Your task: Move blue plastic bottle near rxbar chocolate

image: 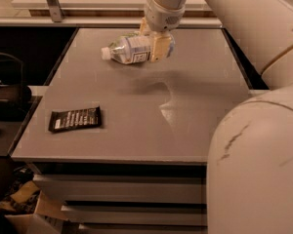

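Grasp status: the blue plastic bottle (129,49) is clamped near its base end by the gripper (155,48). It sits well beyond the rxbar chocolate (75,119) and to the bar's right, over the far part of the table (136,145). A soft shadow on the surface between bottle and bar suggests to me that the bottle is carried clear of the tabletop.

Step in hand, as I judge it: transport toward the bar. Recommended procedure:
1. Hold the clamp firm; the bottle overhangs the fingers on one side and could pivot.
2. Travel toward the bar at carrying height, so the overhanging end cannot catch the surface.
3. Descend just to the right of the bar, not above it, so the wrapper is not pushed or covered.
4. Release only once the bottle rests on the surface, since a bottle on its side may roll.

Orientation: the bottle's long axis is near horizontal and roughly parallel to the bar's long side. The white cap points left, toward the bar's side of the table, and is tipped slightly down.
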Controlling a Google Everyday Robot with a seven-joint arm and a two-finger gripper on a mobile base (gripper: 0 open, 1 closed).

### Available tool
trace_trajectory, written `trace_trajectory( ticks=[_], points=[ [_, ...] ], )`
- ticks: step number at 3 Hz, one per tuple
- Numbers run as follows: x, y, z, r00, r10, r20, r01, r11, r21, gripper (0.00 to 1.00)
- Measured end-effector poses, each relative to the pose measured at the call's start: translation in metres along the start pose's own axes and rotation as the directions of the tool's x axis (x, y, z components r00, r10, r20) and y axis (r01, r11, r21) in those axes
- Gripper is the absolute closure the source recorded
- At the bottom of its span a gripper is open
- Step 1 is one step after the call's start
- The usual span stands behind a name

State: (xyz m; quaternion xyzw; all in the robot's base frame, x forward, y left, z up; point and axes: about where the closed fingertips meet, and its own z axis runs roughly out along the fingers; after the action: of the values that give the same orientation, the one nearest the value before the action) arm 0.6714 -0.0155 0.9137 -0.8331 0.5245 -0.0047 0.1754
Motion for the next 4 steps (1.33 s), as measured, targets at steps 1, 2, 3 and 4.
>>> trace_trajectory(
  ticks=[1, 2, 3, 4],
  points=[
    [-0.038, 0.004, 0.007, 0.993, -0.113, 0.025, 0.113, 0.9934, -0.017, 1.00],
    [-0.079, 0.007, 0.026, 0.974, -0.222, 0.041, 0.224, 0.9736, -0.045, 1.00],
    [-0.112, 0.008, 0.045, 0.950, -0.305, 0.062, 0.309, 0.9484, -0.073, 1.00],
    [-0.137, 0.007, 0.062, 0.931, -0.355, 0.083, 0.362, 0.9276, -0.094, 1.00]
  ],
)
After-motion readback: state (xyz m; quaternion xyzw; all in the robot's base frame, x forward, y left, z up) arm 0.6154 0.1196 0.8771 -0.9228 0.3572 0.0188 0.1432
